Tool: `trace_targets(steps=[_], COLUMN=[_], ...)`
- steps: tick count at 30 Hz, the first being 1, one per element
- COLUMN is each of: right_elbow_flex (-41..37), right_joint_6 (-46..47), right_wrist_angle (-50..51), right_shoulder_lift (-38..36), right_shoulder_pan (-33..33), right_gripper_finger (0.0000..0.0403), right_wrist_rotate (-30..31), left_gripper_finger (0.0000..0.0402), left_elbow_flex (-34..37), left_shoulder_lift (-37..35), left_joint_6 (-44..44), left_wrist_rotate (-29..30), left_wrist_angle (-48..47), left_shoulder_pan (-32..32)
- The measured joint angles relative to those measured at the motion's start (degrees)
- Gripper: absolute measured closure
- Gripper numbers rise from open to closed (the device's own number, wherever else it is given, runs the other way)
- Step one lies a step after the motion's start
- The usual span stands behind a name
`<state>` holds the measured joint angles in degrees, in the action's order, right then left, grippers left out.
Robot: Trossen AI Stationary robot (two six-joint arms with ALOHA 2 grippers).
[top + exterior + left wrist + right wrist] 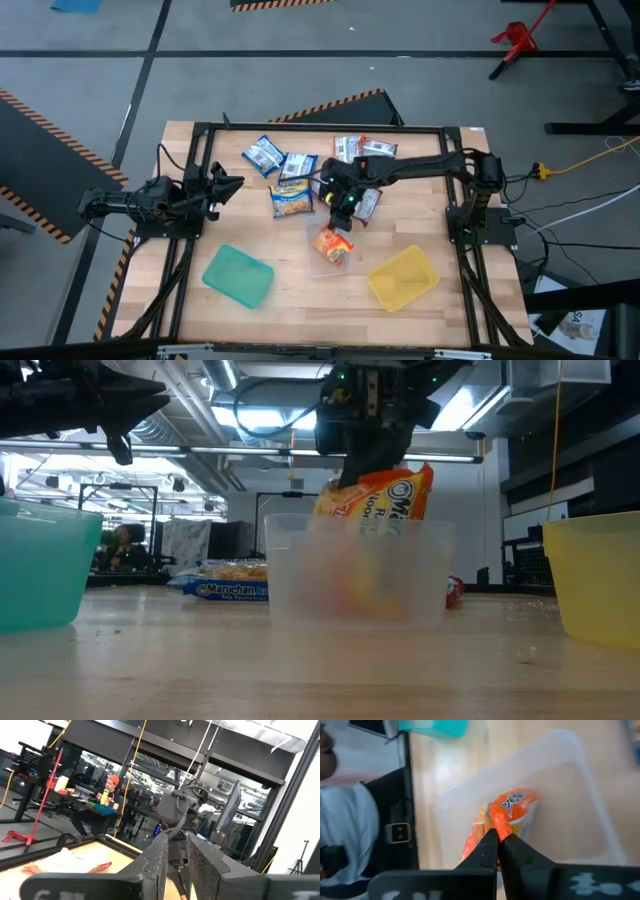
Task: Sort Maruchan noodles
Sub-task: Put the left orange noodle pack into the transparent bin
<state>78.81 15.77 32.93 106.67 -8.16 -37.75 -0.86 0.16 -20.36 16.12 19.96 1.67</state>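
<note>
An orange Maruchan noodle packet (333,243) hangs in my right gripper (341,210), its lower part inside a clear tray (313,236) at the table's middle. The low view shows the packet's top (392,495) above the tray's rim. Other packets lie flat at the far middle: blue-white ones (264,154), a yellow-blue one (290,197) and red-silver ones (351,147). My left gripper (226,186) waits at the table's left edge, its fingers nearly together and touching nothing. My right gripper pinches the orange packet by its upper edge (501,821) between its two fingertips. The fingers slant down from the far side. The packet hangs below them, upright and a little crumpled, inside the clear tray (560,780). Whether it touches the tray's floor I cannot tell.
A teal tray (238,276) stands at the near left and a yellow tray (403,277) at the near right. A red-silver packet (368,204) lies just beside my right gripper. Bare wood lies between the trays.
</note>
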Motion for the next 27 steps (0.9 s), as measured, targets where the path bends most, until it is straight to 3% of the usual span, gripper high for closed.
trace_targets(steps=[14, 27], right_elbow_flex=[0.00, 0.86], right_joint_6=[-11.52, -27.32], right_wrist_angle=[2.75, 5.00], right_shoulder_lift=[0.00, 0.00], right_shoulder_pan=[-1.25, -1.18], right_gripper_finger=[0.0403, 0.0403], right_wrist_rotate=[7.32, 17.77], left_gripper_finger=[0.0335, 0.0335], left_elbow_flex=[0.00, 0.00], left_shoulder_lift=[-0.02, -0.02], left_joint_6=[0.00, 0.00], left_wrist_rotate=[1.75, 1.72], left_wrist_angle=[-0.04, -1.44], left_shoulder_pan=[0.02, 0.01])
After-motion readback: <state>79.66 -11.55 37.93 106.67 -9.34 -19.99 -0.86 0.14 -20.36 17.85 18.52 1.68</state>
